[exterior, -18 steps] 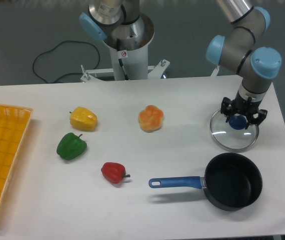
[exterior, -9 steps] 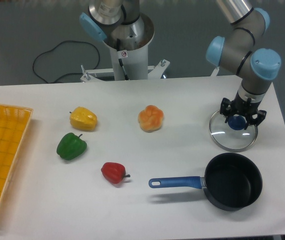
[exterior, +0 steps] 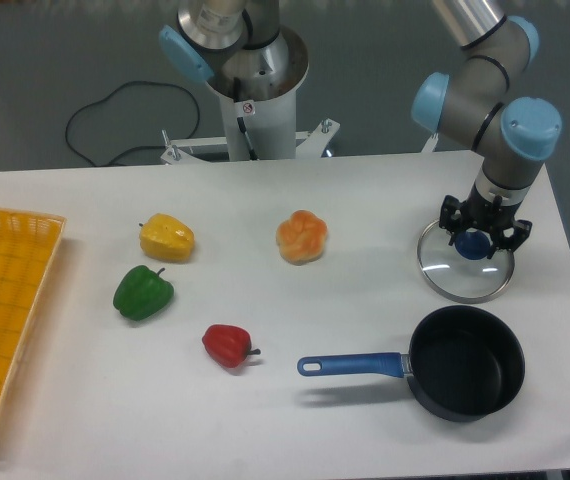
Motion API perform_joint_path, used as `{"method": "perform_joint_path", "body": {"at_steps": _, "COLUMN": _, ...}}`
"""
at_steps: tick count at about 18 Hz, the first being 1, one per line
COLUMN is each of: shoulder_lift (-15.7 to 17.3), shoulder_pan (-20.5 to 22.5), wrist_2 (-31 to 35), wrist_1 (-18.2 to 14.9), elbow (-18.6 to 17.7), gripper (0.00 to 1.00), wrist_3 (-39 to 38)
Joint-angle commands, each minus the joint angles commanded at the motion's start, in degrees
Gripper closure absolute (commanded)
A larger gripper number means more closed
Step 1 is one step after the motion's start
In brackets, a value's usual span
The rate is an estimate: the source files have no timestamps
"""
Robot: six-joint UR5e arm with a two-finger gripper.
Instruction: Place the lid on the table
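Note:
The lid [exterior: 462,275], a clear glass disc with a thin metal rim and a blue centre knob, sits at the right side of the white table [exterior: 365,300], level and low over or on its surface; I cannot tell if it touches. My gripper [exterior: 477,243] points straight down over the lid's centre, its black fingers shut around the blue knob. The black saucepan [exterior: 465,375] with a blue handle stands just in front of the lid, uncovered.
An orange pepper [exterior: 302,237], a yellow pepper [exterior: 167,237], a green pepper [exterior: 143,292] and a red pepper [exterior: 228,345] lie on the left and middle of the table. A yellow mesh basket [exterior: 0,320] sits at the left edge.
The lid and the gripper have not moved noticeably. Nothing else has moved.

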Motion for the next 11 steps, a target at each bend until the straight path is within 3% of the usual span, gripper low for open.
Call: {"method": "perform_joint_path", "body": {"at_steps": 11, "shoulder_lift": -0.09, "shoulder_pan": 0.00, "wrist_2": 0.00, "wrist_1": 0.00, "elbow": 0.09, "gripper": 0.54, "wrist_3": 0.18}}
